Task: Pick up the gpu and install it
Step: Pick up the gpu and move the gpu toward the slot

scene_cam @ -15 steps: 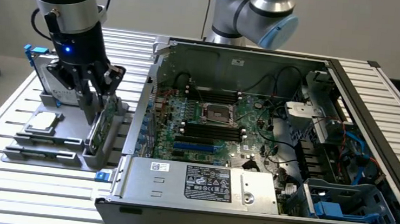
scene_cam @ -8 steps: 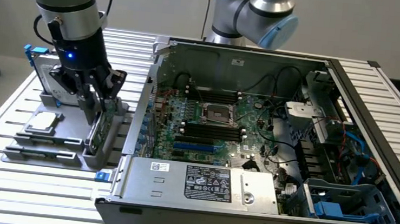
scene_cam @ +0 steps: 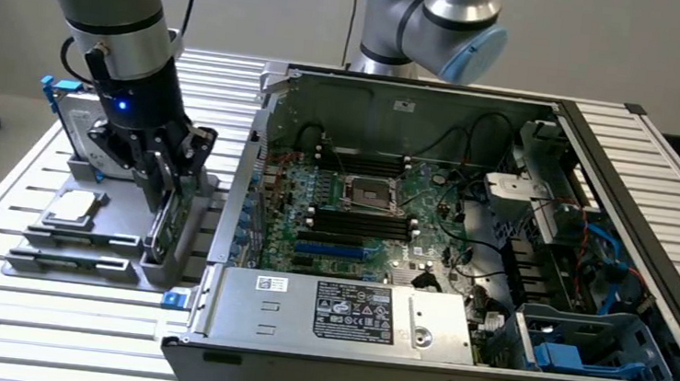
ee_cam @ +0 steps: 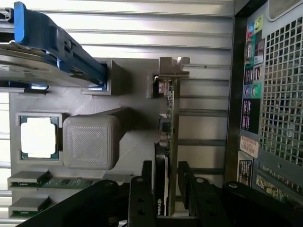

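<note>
I have the black pincer (scene_cam: 166,186) (ee_cam: 164,191) lowered over the gpu (scene_cam: 166,223) (ee_cam: 168,118) — a thin green circuit card with a black cover and a grey metal bracket, standing on edge in its slot of the grey plastic holder (scene_cam: 76,255) (ee_cam: 135,85). The jaws are spread, one finger (ee_cam: 141,198) on each side of the card; I can't tell whether they touch it. The holder sits on the slatted aluminium counter (scene_cam: 8,319), just beside the open black computer case (scene_cam: 637,170).
</note>
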Controlling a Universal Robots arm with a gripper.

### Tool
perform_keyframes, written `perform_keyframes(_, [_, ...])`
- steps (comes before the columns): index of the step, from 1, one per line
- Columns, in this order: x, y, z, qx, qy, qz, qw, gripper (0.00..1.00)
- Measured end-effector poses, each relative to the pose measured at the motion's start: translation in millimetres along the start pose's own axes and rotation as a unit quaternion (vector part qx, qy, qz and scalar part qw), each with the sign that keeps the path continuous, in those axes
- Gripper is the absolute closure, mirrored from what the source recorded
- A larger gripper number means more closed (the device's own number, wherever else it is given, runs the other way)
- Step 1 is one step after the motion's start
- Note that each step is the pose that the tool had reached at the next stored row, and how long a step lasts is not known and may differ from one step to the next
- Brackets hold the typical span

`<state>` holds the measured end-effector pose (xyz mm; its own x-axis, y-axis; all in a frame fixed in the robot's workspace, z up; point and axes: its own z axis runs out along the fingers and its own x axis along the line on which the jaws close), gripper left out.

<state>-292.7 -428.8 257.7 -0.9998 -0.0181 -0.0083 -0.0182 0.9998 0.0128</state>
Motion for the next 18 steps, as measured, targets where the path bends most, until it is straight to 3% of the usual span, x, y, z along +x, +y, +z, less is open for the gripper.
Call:
perform_keyframes(8, [0.4,-2.5,9.9,0.0002,-0.0036,0.000,1.0000,0.64])
perform_keyframes(18, [2.3,-6.4,15.0,0.0003,-0.0052,-0.001,1.0000,0.64])
